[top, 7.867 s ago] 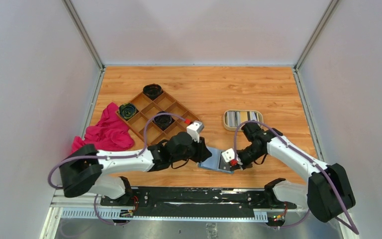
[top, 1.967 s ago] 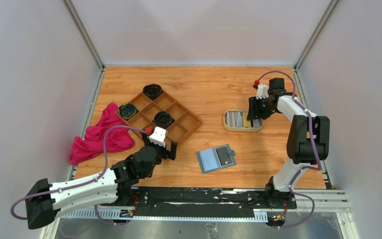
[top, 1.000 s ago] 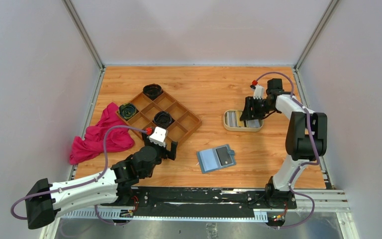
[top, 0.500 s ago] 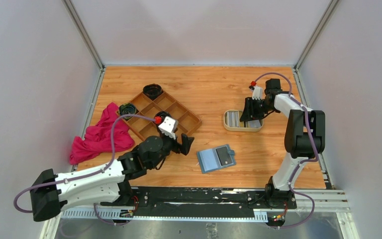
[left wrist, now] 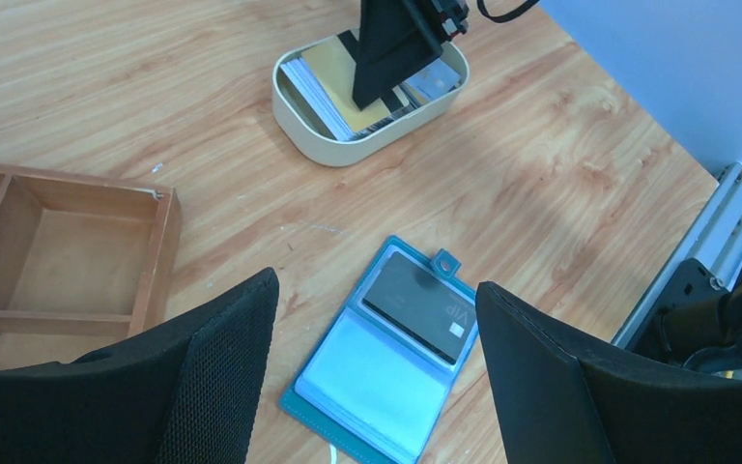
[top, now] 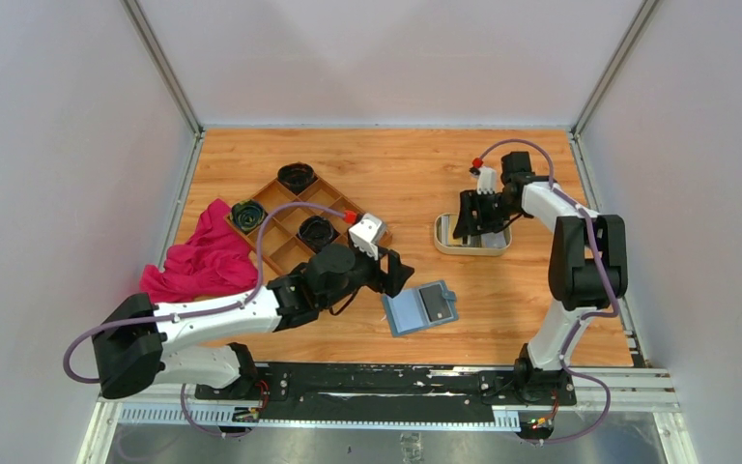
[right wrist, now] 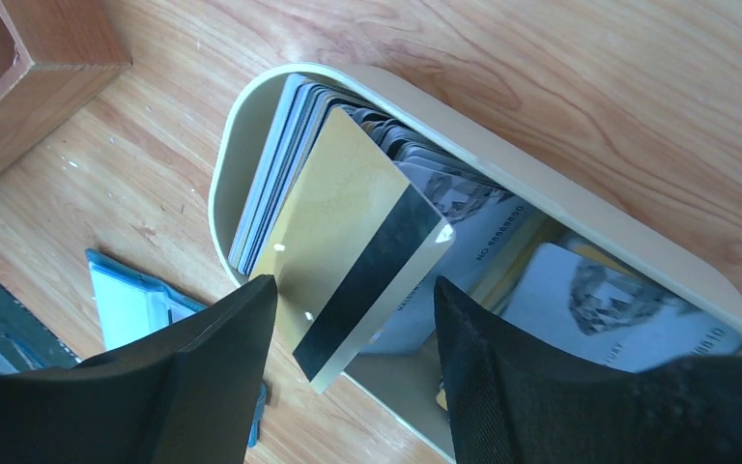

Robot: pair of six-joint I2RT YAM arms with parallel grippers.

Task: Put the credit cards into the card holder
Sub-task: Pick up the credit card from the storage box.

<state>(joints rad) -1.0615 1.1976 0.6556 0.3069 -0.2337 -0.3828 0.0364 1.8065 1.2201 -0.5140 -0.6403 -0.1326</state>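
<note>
Right gripper (right wrist: 353, 290), bottom centre of the right wrist view: spread apart, astride a gold card (right wrist: 348, 251) with a dark stripe, not closed on it. Contact with its edges impossible to tell. Nothing carried. In the top view, poised over the cream tray (top: 488, 250) at centre right.

Left gripper (left wrist: 377, 282), bottom of the left wrist view: wide apart, empty, hovering above the card holder (left wrist: 386, 362), touching nothing.

Credit cards (right wrist: 502, 237): packed on edge and leaning in the tray, upper half of the right wrist view. One dark card (left wrist: 417, 307) already tucked in the holder's right-hand page. Holder lying open and flat on the table (left wrist: 560, 174), lower centre of the top view, well apart from the tray.

Handling, as judged: light, thin, stiff plastic, glossy and likely slippery, prone to drag neighbours along. Best pinched across the two flat faces near the raised top edge, singling out the front gold one. Holder soft and light, apt to slide when a card is pushed in; worth pinning with the left.
</note>
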